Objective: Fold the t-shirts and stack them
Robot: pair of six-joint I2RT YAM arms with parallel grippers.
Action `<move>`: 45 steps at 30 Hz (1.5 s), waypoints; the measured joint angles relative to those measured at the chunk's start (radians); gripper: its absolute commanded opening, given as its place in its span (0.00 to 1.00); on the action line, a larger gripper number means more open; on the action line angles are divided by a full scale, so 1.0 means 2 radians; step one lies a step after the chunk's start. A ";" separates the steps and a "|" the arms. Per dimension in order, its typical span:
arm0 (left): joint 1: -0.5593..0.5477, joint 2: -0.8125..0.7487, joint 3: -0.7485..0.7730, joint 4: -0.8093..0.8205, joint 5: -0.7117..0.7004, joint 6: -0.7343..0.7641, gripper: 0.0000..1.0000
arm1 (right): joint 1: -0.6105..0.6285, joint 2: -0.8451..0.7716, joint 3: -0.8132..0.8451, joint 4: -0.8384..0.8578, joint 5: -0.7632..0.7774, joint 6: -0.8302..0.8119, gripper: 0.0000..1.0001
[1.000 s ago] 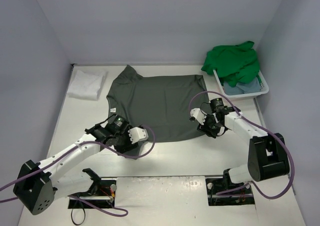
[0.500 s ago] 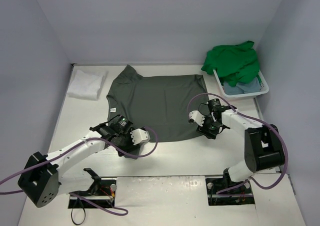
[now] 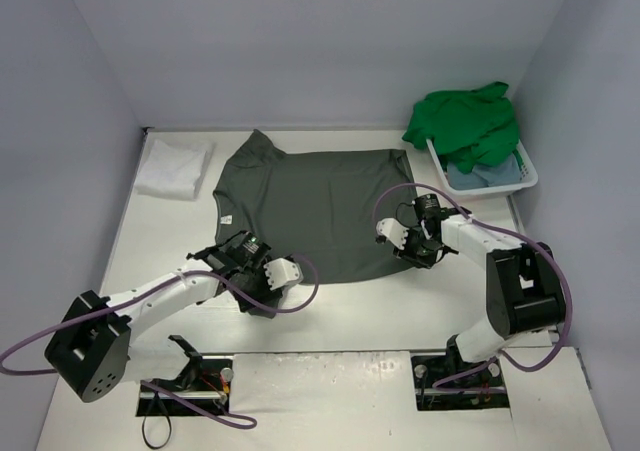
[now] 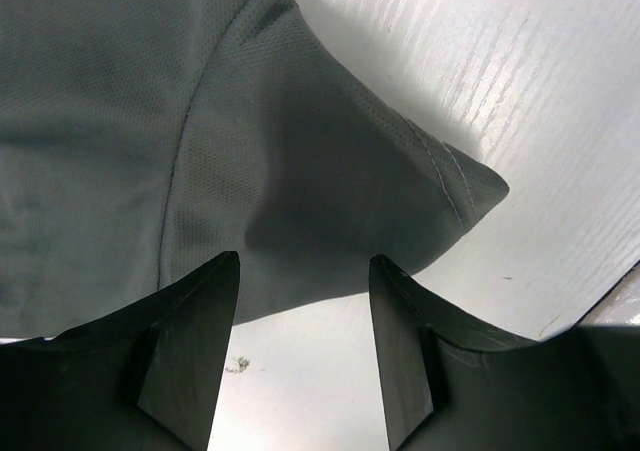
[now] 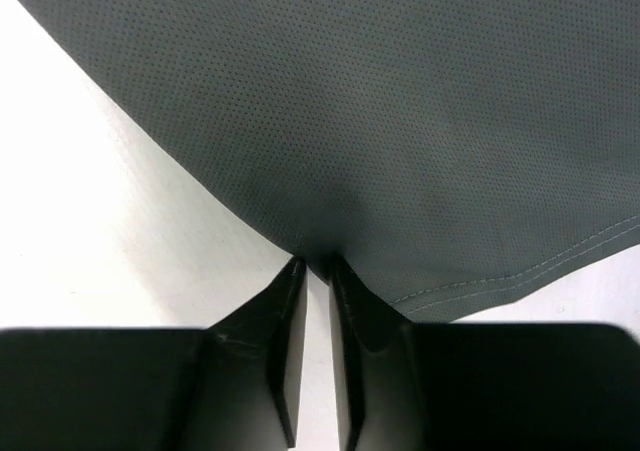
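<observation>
From above, the grey shirt (image 3: 310,206) lies spread flat in the middle of the table (image 3: 350,316), its neck toward the left of the frame and its hem toward the right. A folded white shirt (image 3: 175,166) sits in the upper left, just beside the grey one but not touching it. In the upper right stands a white basket (image 3: 527,176) with a green shirt (image 3: 465,121) heaped over its far end and a blue shirt (image 3: 485,176) under it. My left gripper (image 3: 238,254) is at the lower left corner of the grey shirt, over the near sleeve. My right gripper (image 3: 412,254) is at the shirt's lower right corner, low on the cloth's edge.

In my left wrist view, the grey shirt (image 4: 300,141) fills the upper left of the frame, and the sleeve ends in a point at the right. Bare white table (image 4: 520,91) shows in the upper right and along the bottom. My left gripper (image 4: 305,261) stands wide, its two fingers apart on either side of the sleeve's lower edge, gripping nothing.

In my right wrist view, the grey shirt (image 5: 400,101) covers the top and right of the frame, with the table (image 5: 100,201) at the left. My right gripper (image 5: 315,263) is narrow, its fingertips nearly together and pinching the shirt's edge, where the cloth puckers darkly.
</observation>
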 measured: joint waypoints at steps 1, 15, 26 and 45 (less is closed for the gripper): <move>0.000 0.005 0.000 0.002 0.000 0.000 0.49 | 0.000 0.000 0.000 0.000 0.001 -0.001 0.06; -0.004 0.011 0.047 -0.045 0.075 -0.001 0.59 | 0.000 0.000 0.000 0.001 0.004 -0.001 0.00; -0.014 -0.001 0.051 -0.083 0.113 0.003 0.59 | 0.000 0.000 0.014 0.001 0.013 0.003 0.00; -0.042 0.077 0.044 -0.011 0.058 0.002 0.56 | 0.004 0.004 0.024 0.001 0.018 0.012 0.00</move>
